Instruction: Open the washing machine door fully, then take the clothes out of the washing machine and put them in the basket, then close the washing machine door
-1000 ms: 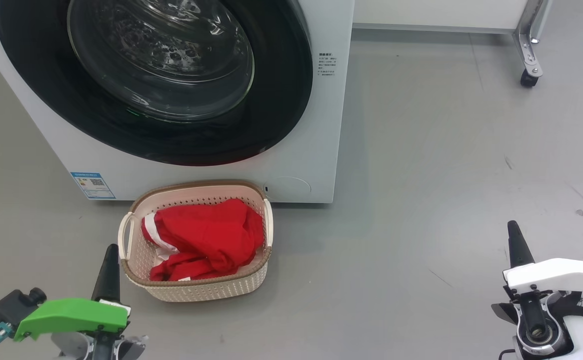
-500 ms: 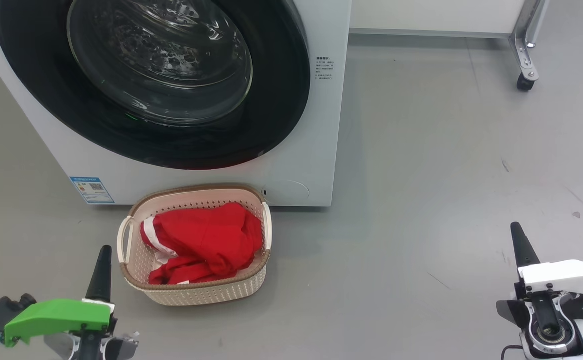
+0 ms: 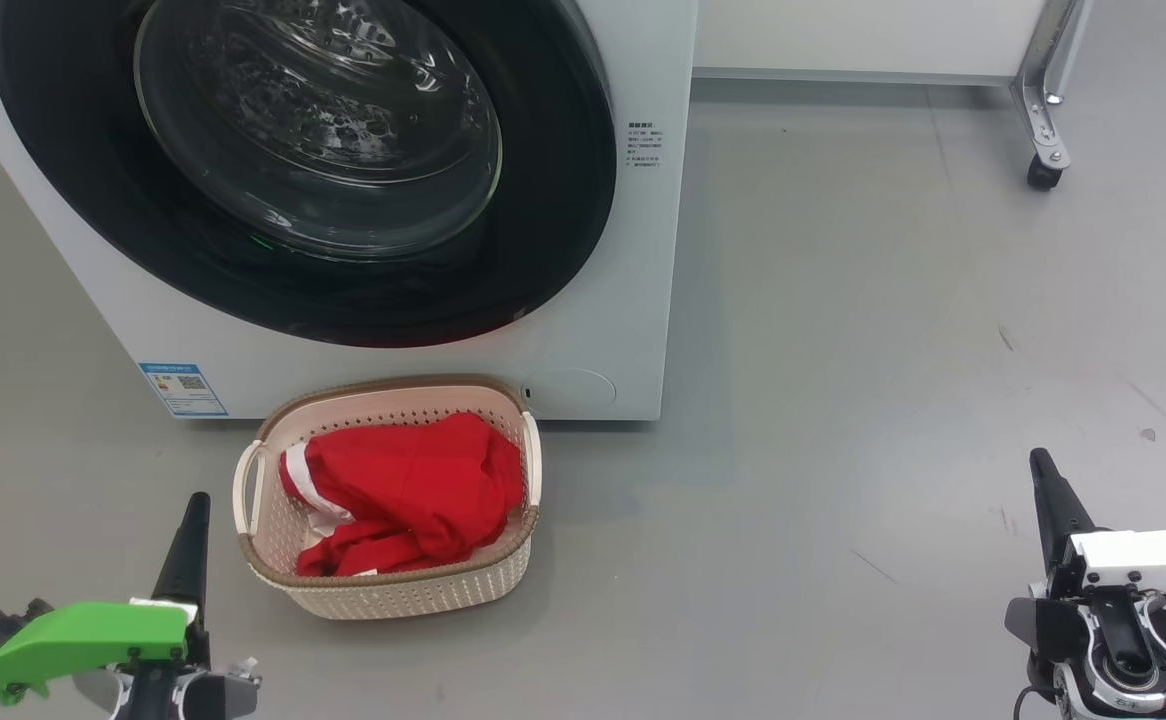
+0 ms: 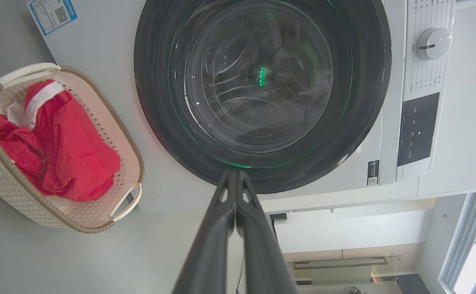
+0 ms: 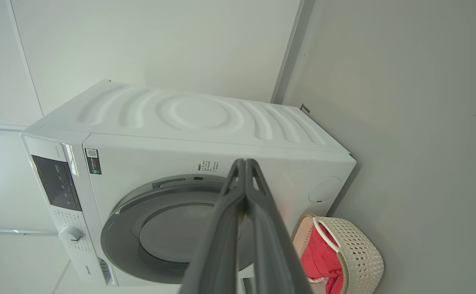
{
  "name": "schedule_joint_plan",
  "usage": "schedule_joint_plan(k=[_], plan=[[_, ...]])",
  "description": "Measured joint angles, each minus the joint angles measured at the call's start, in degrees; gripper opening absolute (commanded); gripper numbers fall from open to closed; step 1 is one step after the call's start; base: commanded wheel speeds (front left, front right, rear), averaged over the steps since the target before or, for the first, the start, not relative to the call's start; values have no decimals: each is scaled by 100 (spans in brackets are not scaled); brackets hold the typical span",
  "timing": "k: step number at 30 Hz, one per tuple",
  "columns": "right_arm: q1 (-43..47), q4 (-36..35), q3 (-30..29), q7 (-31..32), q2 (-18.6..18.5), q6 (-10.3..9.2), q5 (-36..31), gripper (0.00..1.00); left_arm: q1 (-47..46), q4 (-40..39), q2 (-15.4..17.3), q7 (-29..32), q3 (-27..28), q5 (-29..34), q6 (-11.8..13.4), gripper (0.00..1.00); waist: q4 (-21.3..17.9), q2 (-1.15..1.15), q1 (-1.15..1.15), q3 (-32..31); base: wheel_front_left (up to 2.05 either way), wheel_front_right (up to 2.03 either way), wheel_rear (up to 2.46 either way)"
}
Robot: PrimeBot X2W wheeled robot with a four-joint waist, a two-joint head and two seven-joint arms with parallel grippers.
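The white washing machine stands ahead with its black-rimmed glass door closed flat against its front; the door looks the same in the left wrist view. On the floor before it sits the cream basket holding the red clothes with white trim. My left gripper is shut and empty, low at the left, just left of the basket. At the lower right my right gripper is shut too, holding nothing, far from the machine. The right wrist view takes in the machine, the door and the basket.
Grey floor spreads out to the right of the machine. A metal leg on a castor stands at the back right by a white wall. A blue label sticker sits low on the machine's front.
The whole head view has shifted slightly, so the camera moved. Both grippers sit a little lower in the picture, still shut. Door, basket and clothes are unchanged.
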Motion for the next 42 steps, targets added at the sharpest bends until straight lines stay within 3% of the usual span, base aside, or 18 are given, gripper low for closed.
schedule_joint_plan(k=[10, 42], plan=[[15, -24, -148, 182, 24, 23, 662, 0, 0, -7, 0, 158, 154, -537, 0, 0, -18, 0, 0, -43, 0, 0, 0], [18, -44, -156, 182, 25, 52, 680, 0, 0, -23, 0, 159, 168, -616, 0, 0, -18, 0, 0, -42, 0, 0, 0]])
